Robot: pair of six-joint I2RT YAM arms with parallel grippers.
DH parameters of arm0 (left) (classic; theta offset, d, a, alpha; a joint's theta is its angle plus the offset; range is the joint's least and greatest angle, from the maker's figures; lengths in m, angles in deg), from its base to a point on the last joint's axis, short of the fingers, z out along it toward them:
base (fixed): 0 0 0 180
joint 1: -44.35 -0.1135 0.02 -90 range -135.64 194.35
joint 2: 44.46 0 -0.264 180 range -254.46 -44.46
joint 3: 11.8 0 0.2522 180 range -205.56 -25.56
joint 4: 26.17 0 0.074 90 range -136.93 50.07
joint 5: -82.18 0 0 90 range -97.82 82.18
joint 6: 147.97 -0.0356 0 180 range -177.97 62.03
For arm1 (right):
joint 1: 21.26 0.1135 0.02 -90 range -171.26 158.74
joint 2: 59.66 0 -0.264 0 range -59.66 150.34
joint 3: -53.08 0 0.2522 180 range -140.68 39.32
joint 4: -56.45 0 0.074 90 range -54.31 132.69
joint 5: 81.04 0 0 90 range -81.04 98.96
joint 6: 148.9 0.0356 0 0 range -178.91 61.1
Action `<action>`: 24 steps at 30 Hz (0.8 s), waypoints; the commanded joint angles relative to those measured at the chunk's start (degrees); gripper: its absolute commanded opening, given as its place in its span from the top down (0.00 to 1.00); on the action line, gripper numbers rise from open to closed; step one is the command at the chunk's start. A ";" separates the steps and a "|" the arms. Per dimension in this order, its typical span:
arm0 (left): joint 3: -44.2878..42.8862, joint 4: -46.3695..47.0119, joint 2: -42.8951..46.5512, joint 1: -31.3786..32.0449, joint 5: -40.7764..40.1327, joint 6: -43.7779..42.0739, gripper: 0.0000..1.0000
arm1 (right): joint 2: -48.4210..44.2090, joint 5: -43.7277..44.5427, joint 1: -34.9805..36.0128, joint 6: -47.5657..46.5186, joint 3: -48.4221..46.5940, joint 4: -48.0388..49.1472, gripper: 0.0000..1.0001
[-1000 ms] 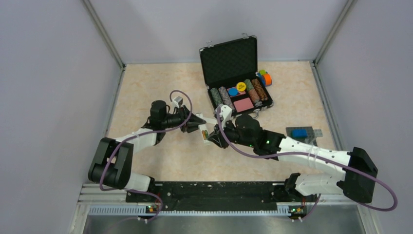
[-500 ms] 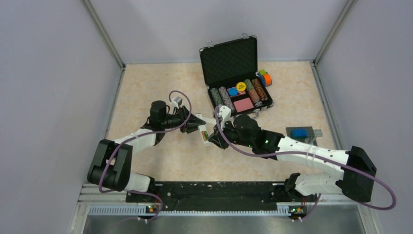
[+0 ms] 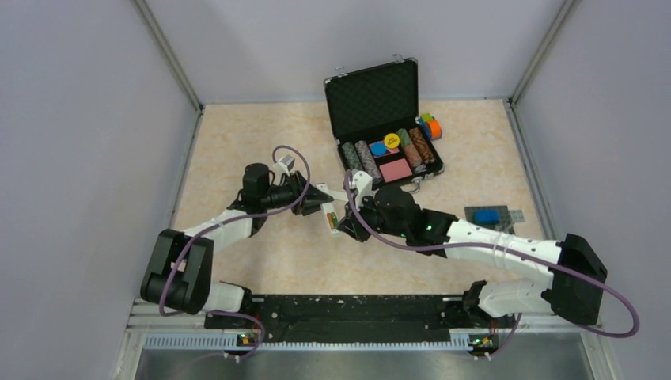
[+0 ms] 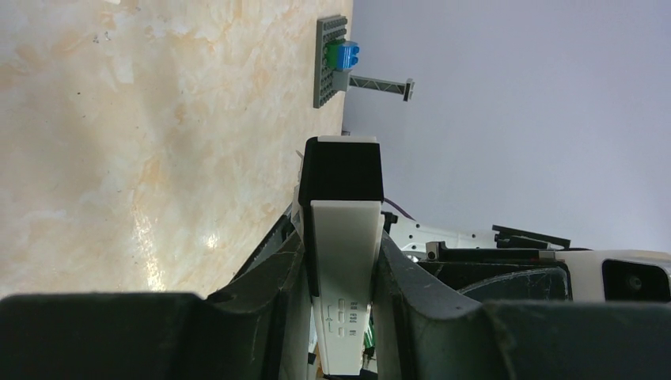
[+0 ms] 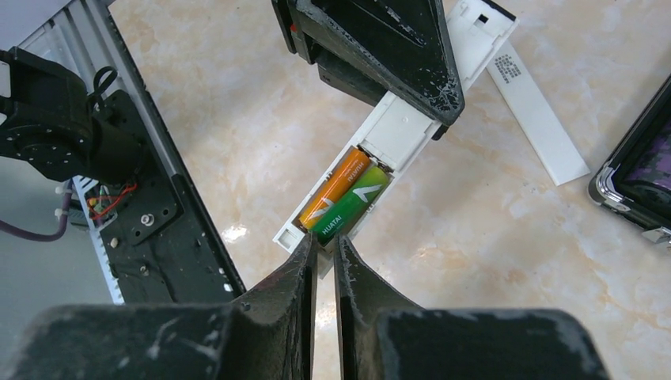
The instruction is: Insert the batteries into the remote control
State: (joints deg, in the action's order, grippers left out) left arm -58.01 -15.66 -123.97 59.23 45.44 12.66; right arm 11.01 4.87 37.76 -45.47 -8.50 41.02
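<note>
Right claw (image 5: 323,245) narrowed over the last second. Now almost pressed together, thin slit only, nothing pinched. Tips parked at the open end of the remote control (image 5: 399,131). Left claw (image 4: 340,244) pinching the remote's other half, steadying it well above the bench (image 5: 475,237); no contact with the bench. Both batteries (image 5: 344,194), orange-brown and green, lying side by side inside the compartment. Likely meaning: loading essentially done, closed tips suited to a final seating nudge. White battery cover (image 5: 538,103) flat on the bench beside the remote, not fitted.

Grey walls (image 3: 79,119) w/ marble-look tabletop (image 3: 253,142)
</note>
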 commanded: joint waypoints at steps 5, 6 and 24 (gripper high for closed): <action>-1.82 1.44 4.33 0.77 6.31 -0.19 1.00 | 1.99 -1.19 -2.69 1.79 -1.37 0.66 0.92; -1.82 1.47 4.51 0.77 6.38 -0.15 1.00 | 2.09 -1.56 -2.96 1.98 -1.28 0.69 0.92; -1.62 5.50 8.38 0.77 7.48 -0.79 1.00 | 4.83 -7.25 -5.70 4.35 -1.60 1.10 0.97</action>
State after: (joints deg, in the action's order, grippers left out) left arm -58.01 -16.31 -120.52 58.97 44.87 8.01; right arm 13.11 -5.08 33.61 -41.06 -8.50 42.44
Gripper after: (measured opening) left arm 0.333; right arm 0.033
